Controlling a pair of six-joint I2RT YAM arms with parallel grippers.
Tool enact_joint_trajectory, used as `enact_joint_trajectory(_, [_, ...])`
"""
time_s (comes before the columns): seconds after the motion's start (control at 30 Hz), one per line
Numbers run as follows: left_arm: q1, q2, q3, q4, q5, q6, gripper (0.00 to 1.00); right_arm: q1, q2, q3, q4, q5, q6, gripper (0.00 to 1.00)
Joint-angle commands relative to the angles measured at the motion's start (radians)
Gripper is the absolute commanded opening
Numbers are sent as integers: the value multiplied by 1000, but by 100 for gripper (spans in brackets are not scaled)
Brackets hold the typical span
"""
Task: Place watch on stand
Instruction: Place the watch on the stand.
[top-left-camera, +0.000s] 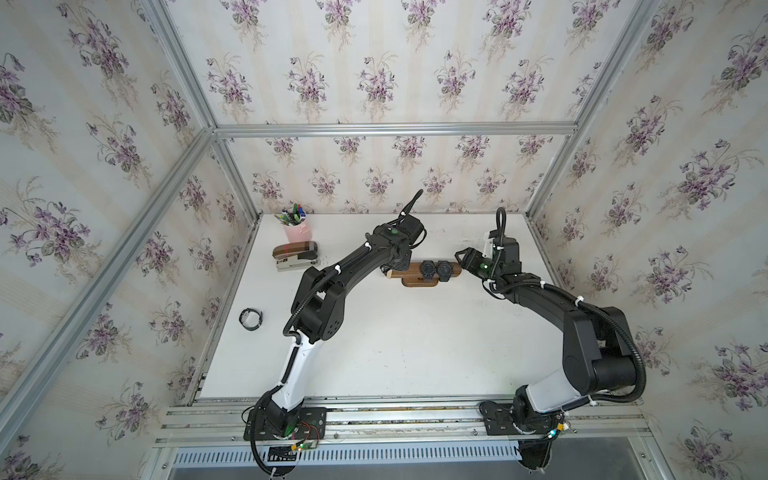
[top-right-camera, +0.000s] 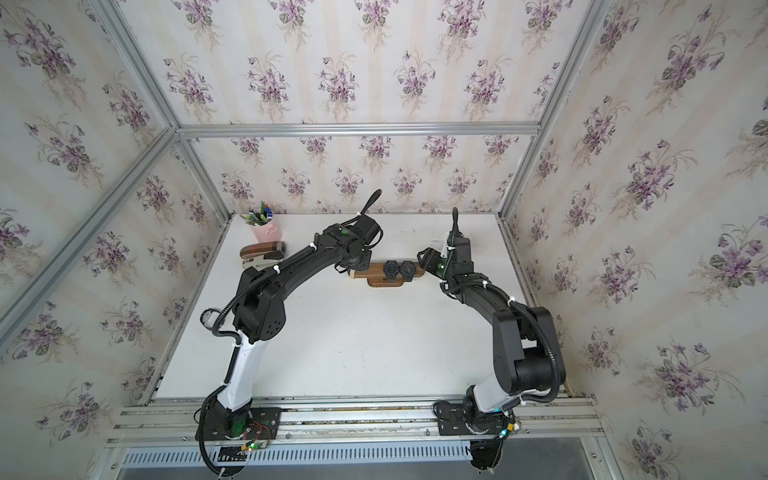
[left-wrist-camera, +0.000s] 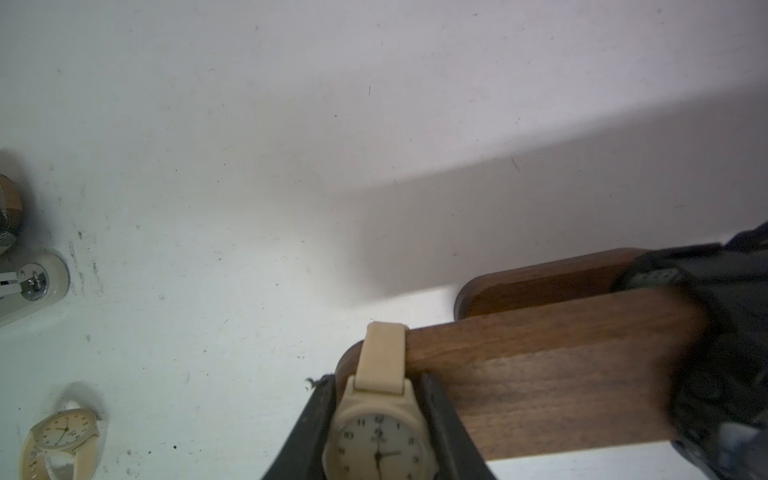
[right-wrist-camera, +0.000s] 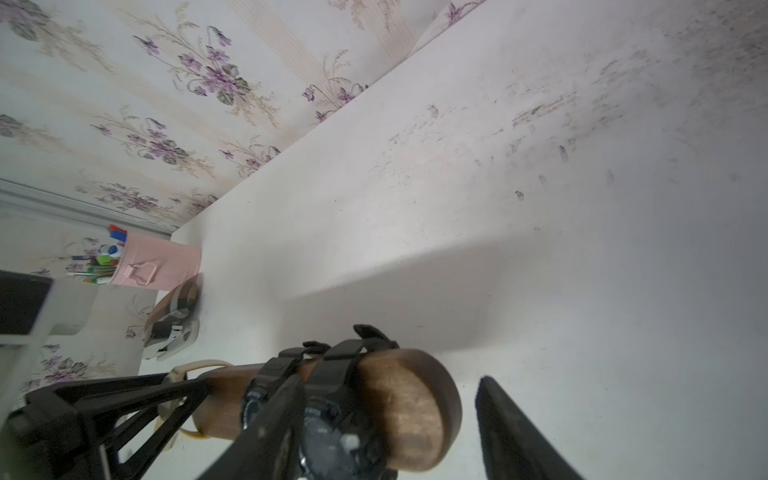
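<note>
The left tool (left-wrist-camera: 378, 384) is clamped on the stiff case of a cream watch (left-wrist-camera: 379, 440), likely light. Its soft strap loops round the stand's (left-wrist-camera: 540, 374) left end. Further along sit two black watches (top-left-camera: 429, 269). The right tool (right-wrist-camera: 388, 382), jaws apart, straddles the right end.

- Robot lab test cell, got up as a home desk corner.
- Boxed in by bare aluminium frame (top-left-camera: 395, 129) with flat panels of violet-flower wallpaper (top-left-camera: 374, 79).
- Scuffed white tabletop (top-left-camera: 395, 345); at 6 o'clock a slotted metal rail (top-left-camera: 395, 415) with robot arm bases (top-left-camera: 286, 417) bolted on.
- At 10 o'clock, pink pen cup (top-left-camera: 297, 233) and stapler (top-left-camera: 296, 257).
</note>
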Motion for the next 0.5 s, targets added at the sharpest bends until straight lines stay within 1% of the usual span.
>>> enact_joint_trajectory(0.0, [0, 20, 24, -24, 8, -4, 22, 0, 18, 8, -20, 26, 21, 61])
enact_joint_trajectory(0.1, [-1, 28, 35, -17, 19, 1, 21, 0, -5, -23, 14, -5, 47, 56])
enact_joint_trajectory(0.3, [-10, 10, 19, -3, 42, 12, 22, 10, -50, -125, 109, -65, 107, 53])
enact_joint_trajectory(0.47, [-18, -19, -21, 39, 82, 41, 24, 23, -60, -145, 133, -106, 124, 46])
